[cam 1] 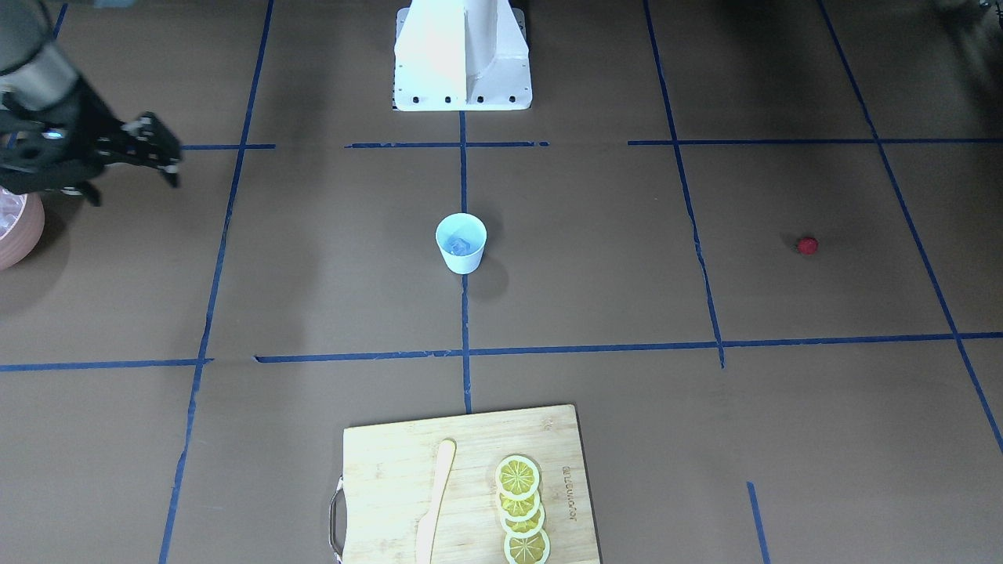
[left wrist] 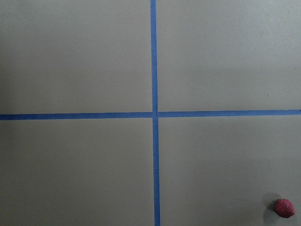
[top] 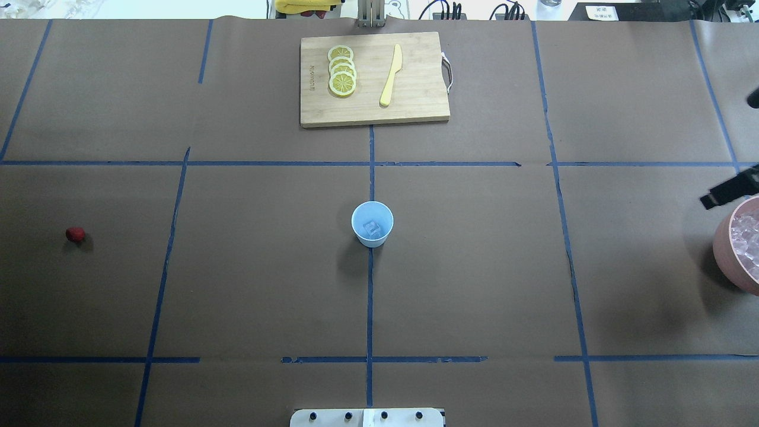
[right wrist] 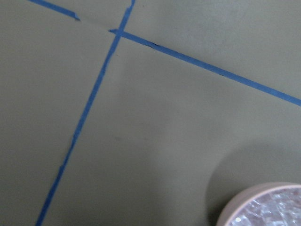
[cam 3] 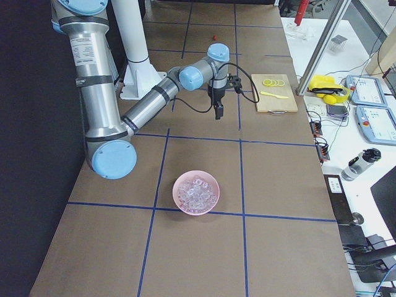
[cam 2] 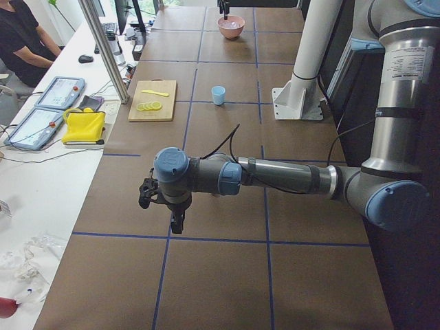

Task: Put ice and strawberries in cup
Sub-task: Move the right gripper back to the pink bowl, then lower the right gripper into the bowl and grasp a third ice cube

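The pale-blue cup [top: 372, 223] stands upright at the table's middle with one ice cube [top: 372, 228] inside it. More ice [cam 3: 197, 192] fills the pink bowl [top: 726, 249] at the right end. The red strawberry [top: 75, 234] lies alone far to the left, and also shows low in the left wrist view as strawberry [left wrist: 284, 207]. My right gripper [cam 1: 135, 189] hangs open and empty above the table beside the bowl, on the cup's side. My left gripper [cam 2: 177, 221] points down over the table's left end; it is empty, but I cannot tell whether it is open or closed.
A wooden cutting board [top: 415, 107] at the far edge carries lemon slices [top: 342, 70] and a yellow knife [top: 391, 74]. The robot's white base [cam 1: 462, 63] stands at the near edge. Blue tape lines cross the brown tabletop. A person sits beyond the far edge.
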Available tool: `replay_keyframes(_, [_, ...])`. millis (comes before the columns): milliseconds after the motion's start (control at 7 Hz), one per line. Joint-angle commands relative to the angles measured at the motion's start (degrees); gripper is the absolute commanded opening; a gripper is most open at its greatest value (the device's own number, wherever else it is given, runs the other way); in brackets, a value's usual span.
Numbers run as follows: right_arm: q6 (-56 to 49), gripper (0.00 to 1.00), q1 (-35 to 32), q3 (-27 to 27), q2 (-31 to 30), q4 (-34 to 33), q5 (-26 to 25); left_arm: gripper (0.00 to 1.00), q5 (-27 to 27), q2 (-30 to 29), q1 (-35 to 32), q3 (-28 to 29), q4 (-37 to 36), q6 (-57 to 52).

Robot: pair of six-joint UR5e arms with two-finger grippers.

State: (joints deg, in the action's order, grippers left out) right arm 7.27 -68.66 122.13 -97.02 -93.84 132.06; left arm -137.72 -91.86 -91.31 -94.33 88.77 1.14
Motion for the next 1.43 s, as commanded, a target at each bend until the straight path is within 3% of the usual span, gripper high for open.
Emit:
replay_keyframes(0, [-15.5, 0.99, -4.4, -4.7, -5.2, 1.1, 1.3, 1.00, 0.0, 0.0, 0.0, -0.2, 0.0, 0.0])
replay_keyframes(143, [-19.0, 0.99, -4.5, -6.6, -6.0, 1.6, 1.4, 1.00, 0.0, 0.1, 0.0, -0.2, 0.0, 0.0])
replay_keyframes(429, [-18.5, 0.99, -4.5, -12.3, -10.7, 14.7, 2.0, 1.00, 0.0, 0.5, 0.0, -0.2, 0.2, 0.0])
replay_keyframes(857, [-18.2, 0.98, -4.3, -18.4, -9.3, 15.7, 3.4, 1.00, 0.0, 0.5, 0.0, -0.2, 0.4, 0.0])
replay_keyframes(1286, [-19.2, 0.81, -3.6, -18.8, -9.2, 16.0, 3.0, 1.00, 0.0, 0.5, 0.1, -0.2, 0.4, 0.0])
